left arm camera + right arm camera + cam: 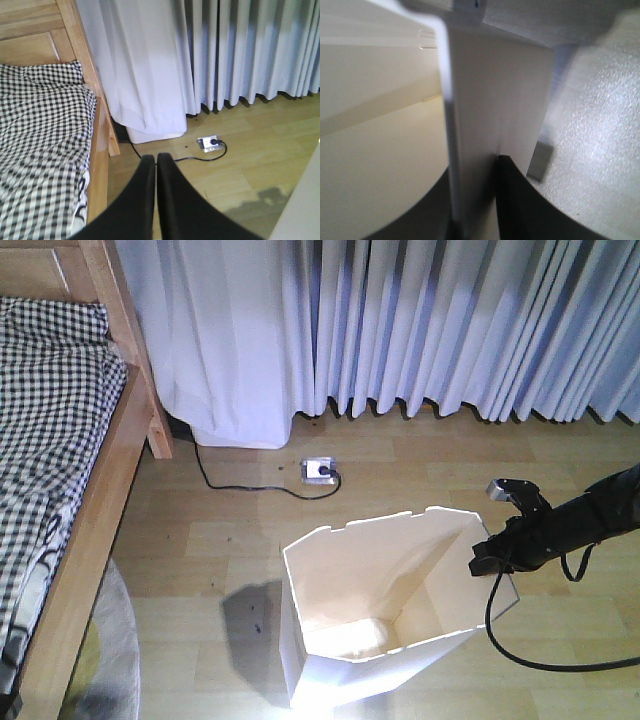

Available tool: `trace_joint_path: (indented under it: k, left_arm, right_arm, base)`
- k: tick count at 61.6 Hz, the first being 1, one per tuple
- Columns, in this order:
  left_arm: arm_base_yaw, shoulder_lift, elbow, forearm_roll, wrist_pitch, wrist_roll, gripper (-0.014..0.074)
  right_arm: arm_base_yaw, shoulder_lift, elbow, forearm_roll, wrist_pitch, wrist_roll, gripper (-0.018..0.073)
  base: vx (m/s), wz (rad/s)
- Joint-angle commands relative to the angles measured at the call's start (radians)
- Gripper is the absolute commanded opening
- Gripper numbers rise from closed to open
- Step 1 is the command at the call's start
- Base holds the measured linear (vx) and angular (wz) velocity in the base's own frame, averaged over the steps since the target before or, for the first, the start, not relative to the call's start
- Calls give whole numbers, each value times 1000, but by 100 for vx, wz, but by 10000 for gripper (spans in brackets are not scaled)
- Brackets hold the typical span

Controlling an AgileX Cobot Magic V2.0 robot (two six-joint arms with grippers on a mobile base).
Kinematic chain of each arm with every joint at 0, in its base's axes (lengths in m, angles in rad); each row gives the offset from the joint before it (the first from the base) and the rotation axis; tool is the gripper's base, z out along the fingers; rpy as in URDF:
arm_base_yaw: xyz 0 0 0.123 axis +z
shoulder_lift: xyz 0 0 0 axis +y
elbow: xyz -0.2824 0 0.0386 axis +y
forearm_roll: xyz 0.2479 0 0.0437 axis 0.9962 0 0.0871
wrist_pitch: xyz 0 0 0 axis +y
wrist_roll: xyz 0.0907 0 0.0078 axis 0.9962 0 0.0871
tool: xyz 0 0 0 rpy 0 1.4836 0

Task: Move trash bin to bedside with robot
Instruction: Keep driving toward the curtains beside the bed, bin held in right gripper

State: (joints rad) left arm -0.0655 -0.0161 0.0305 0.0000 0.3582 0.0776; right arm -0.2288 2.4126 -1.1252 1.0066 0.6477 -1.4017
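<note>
The right claw (490, 558) was pinched on the right rim wall of the trash bin (340, 680), one finger inside and one outside. The bin stood on the floor (420, 470), directly left of the claw. The grasp looked made, so the haul was in hand. Next, the bin needed dragging left to the bed (95, 530), well apart, without buckling the thin wall. The right arm reached in low and pointed steeply down. The left claw (156, 159) hung pressed together and empty.
</note>
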Motion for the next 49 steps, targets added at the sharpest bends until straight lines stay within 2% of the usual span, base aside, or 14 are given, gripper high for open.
trace_joint_path:
  k: [1, 49]
  left_arm:
    - [0, -20, 18, 0, -69, -5, -7]
    - [0, -20, 18, 0, -69, -5, -7]
  right_arm:
    - [-5, -81, -15, 76, 185, 9, -3]
    - [-5, -81, -15, 76, 185, 9, -3]
  base:
    - [28, -1]
    - [27, 3]
